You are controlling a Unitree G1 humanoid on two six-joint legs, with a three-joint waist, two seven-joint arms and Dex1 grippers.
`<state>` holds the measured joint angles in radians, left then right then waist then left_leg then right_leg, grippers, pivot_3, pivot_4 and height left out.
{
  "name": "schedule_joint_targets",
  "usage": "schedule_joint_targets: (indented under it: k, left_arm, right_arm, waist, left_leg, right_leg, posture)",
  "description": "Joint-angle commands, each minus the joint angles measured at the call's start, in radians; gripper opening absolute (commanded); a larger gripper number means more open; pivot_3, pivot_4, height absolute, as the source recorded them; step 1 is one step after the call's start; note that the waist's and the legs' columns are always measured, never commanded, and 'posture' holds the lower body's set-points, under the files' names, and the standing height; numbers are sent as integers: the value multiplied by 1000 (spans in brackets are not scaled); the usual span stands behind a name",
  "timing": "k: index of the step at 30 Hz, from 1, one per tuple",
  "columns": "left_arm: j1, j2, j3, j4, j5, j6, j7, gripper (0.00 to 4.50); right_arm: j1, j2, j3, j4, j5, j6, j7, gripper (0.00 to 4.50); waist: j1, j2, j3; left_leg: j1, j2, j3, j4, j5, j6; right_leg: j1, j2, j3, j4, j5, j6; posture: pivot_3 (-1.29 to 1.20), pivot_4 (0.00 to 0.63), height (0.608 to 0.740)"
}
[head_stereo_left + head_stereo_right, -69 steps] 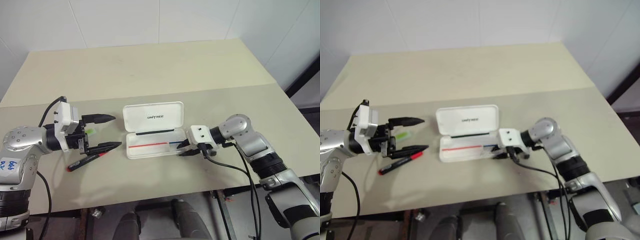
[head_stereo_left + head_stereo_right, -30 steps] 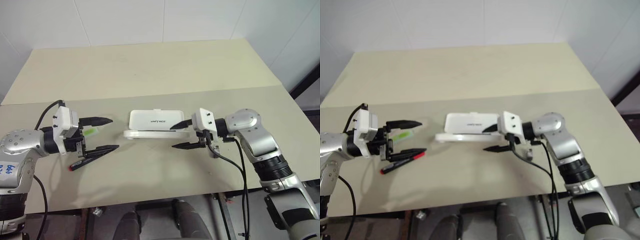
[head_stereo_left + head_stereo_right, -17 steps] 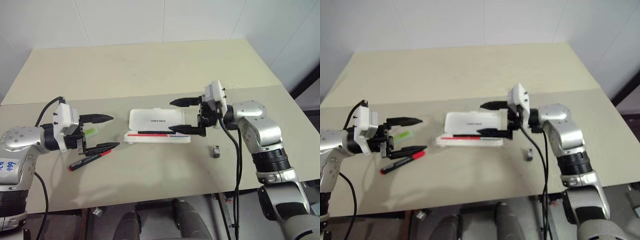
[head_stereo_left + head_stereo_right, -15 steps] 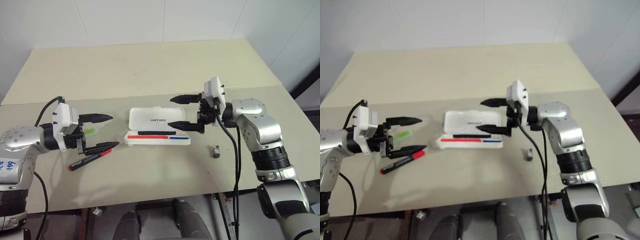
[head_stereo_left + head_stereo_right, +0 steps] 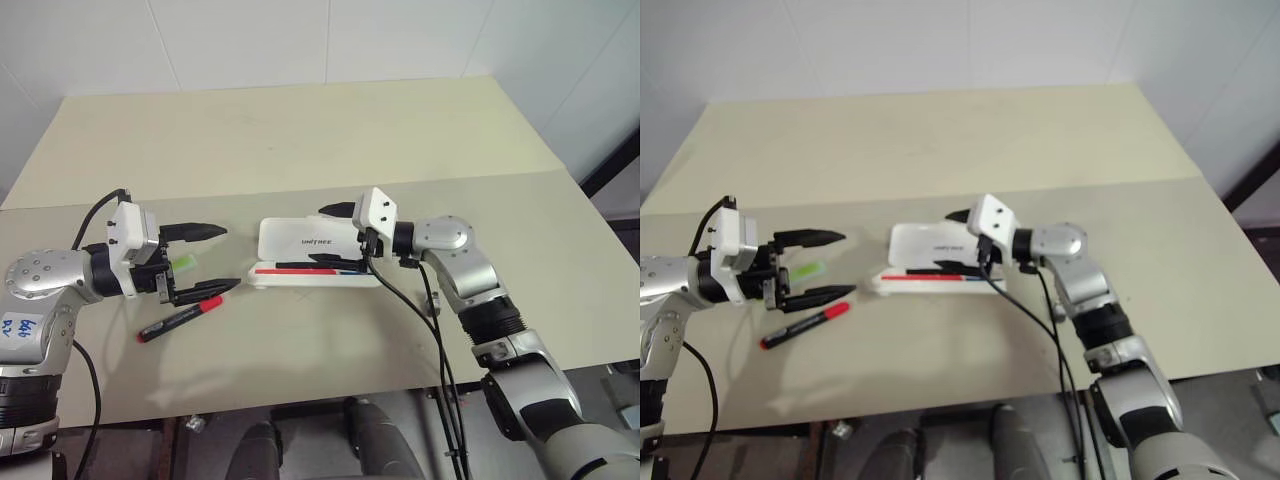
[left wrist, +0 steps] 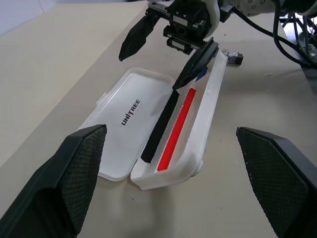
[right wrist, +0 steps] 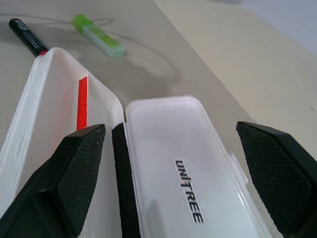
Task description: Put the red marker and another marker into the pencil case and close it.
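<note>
white pencil case (image 5: 310, 255) open, tray tipped up; red marker (image 5: 180, 318), green marker (image 5: 181, 263) outside on table.

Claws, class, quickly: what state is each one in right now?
Left claw: open, holding nothing, beside the red marker.
Right claw: open, holding nothing, over the open pencil case.

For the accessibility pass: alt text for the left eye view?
A white pencil case lies open on a beige table, the open right gripper at its right end. Left of it, the open left gripper hovers by a green marker and a red marker.
</note>
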<state>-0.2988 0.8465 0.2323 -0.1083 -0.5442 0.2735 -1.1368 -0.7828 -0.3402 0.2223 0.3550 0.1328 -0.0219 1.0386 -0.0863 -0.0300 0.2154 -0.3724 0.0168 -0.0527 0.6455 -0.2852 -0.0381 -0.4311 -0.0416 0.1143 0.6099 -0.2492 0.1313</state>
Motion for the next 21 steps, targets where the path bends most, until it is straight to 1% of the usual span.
schedule_joint_targets:
  k: [1,10,12,15,21]
  left_arm:
    - [-10,0,14,-32,-9,-2,9,4500]
    - [2,-13,15,-52,-13,9,29,4500]
    - [9,-12,13,-58,-16,17,26,4500]
    - [28,5,0,-69,-4,15,-1,4500]
    - [46,11,-3,-89,-16,33,-13,4500]
  right_arm:
    - [28,5,-8,-56,4,-37,-7,4472]
    - [106,3,5,-162,1,-32,-25,4472]
    - [143,-5,13,-178,-10,-66,-23,4472]
    - [188,-10,19,-181,-20,-108,-20,4472]
    - [210,7,28,-165,-37,-135,-41,4472]
  waist:
    - [0,0,0]
    - [-1,0,0]
    - [1,0,0]
    - [1,0,0]
    - [0,0,0]
  left_leg:
    - [0,0,0,0,0,0]
    - [1,0,0,0,0,0]
    - [1,0,0,0,0,0]
    - [1,0,-1,0,0,0]
    - [2,0,0,1,0,0]
  right_leg:
    - [0,0,0,0,0,0]
    - [0,0,0,1,0,0]
    - [0,0,0,1,0,0]
    - [1,0,0,1,0,0]
    - [1,0,0,1,0,0]
  posture:
    - [0,150,740]
    - [0,150,740]
    - [0,150,740]
    - [0,150,740]
    - [0,150,740]
